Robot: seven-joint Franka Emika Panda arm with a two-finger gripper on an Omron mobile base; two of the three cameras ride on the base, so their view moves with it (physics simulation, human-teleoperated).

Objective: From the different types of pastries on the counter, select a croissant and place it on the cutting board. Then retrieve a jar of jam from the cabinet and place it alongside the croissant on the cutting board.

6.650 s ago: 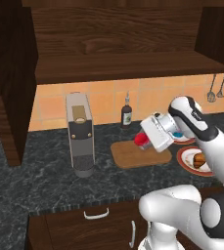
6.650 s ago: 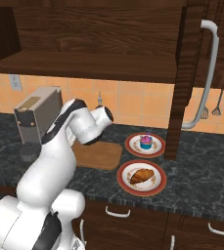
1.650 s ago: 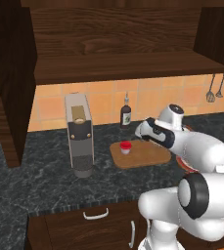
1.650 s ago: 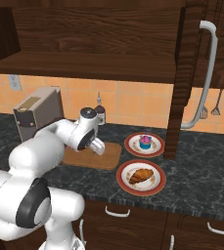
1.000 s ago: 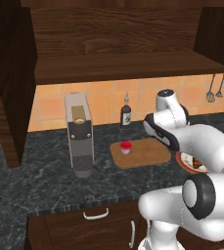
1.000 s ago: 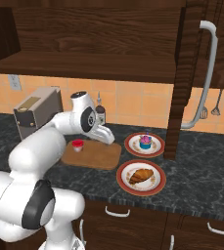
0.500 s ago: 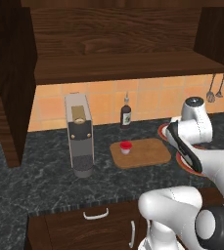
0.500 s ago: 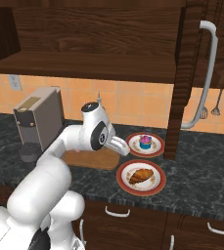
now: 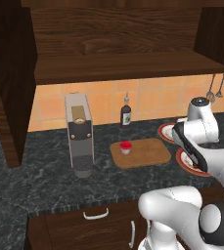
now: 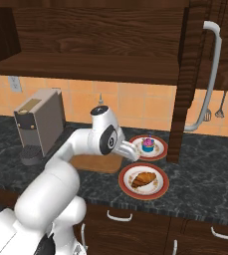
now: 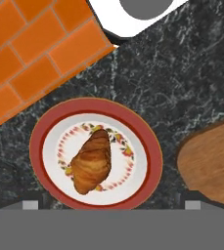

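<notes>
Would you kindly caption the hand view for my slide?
Golden-brown croissant on a round red-rimmed white plate, beside the light-brown wooden cutting board.

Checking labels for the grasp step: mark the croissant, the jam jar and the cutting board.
croissant (image 11: 91, 161), hand view, middle of the pastry's body.
jam jar (image 9: 125, 147), left base view, its red lid and side.
cutting board (image 9: 150, 152), left base view, bare wood right of the jar.

The white arm (image 10: 70, 149) reaches forward from the base and bends at the elbow, its wrist turned downward. The gripper (image 10: 131, 151) hangs with its jaws spread wide, holding nothing.
</notes>
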